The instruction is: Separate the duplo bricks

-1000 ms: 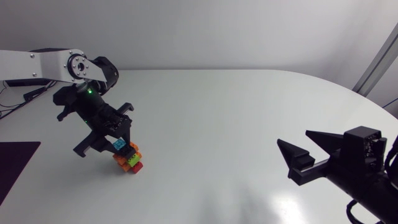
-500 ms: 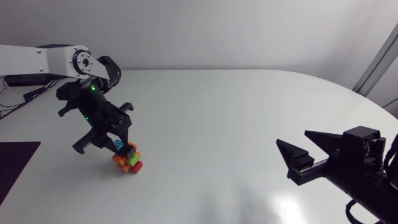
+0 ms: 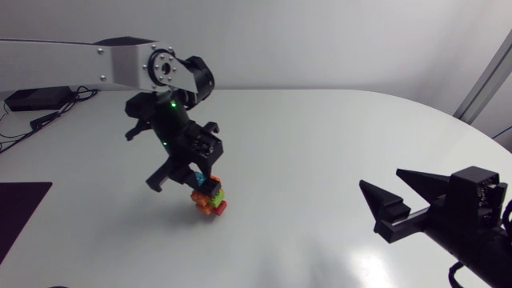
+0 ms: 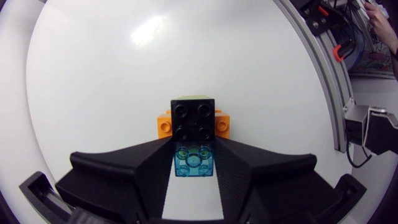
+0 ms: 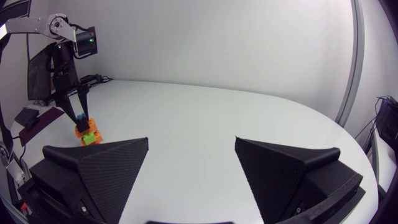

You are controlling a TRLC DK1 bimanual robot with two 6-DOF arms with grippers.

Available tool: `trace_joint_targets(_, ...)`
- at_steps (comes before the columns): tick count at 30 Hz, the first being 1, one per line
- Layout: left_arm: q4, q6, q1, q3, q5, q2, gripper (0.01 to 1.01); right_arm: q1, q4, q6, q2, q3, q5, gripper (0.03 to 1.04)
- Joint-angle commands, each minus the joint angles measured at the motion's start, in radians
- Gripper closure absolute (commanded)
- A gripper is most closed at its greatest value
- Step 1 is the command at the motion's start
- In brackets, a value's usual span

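Your duplo stack sits left of the desk's middle and leans to one side. At least 5 bricks are joined in it:
- A translucent blue brick is at the top.
- A black brick is right beside it.
- An orange brick, a green brick and a red brick form the base.

You cannot tell whether the base touches the desk.

Your left jaws are set narrow and grip the translucent blue brick, with 1 jaw against each of 2 opposite sides. The black brick lies just ahead of them. Your left arm enters from the left edge and bends down over the stack.

Your right jaws stand wide with nothing between them. They are over the desk's near right part, well apart from the stack. Your right arm enters at the lower right.
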Motion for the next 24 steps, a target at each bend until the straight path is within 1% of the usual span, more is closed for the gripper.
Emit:
trace_joint_targets(1, 0.017, -0.104, -0.056, 0.078, 0.021, 0.053, 0.756, 0.002, -0.016, 0.024, -0.014, -0.023, 0.008, 0.06)
trace_joint_targets(6, 0.036, -0.202, -0.139, 0.15, 0.026, 0.12, 0.757, 0.002, -0.018, 0.022, -0.025, -0.029, 0.008, 0.06)
trace_joint_targets(7, 0.034, -0.238, -0.157, 0.178, 0.032, 0.142, 0.757, 0.002, -0.018, 0.022, -0.028, -0.03, 0.008, 0.06)
trace_joint_targets(11, 0.023, -0.342, -0.188, 0.258, 0.061, 0.202, 0.756, -0.002, -0.021, 0.022, -0.033, -0.029, 0.008, 0.06)
trace_joint_targets(17, 0.017, -0.44, -0.195, 0.302, 0.086, 0.231, 0.761, -0.002, -0.01, 0.018, -0.025, -0.03, 0.003, 0.06)
trace_joint_targets(24, 0.02, -0.486, -0.192, 0.278, 0.129, 0.235, 0.761, 0.001, 0.054, 0.018, 0.042, -0.02, -0.009, 0.06)
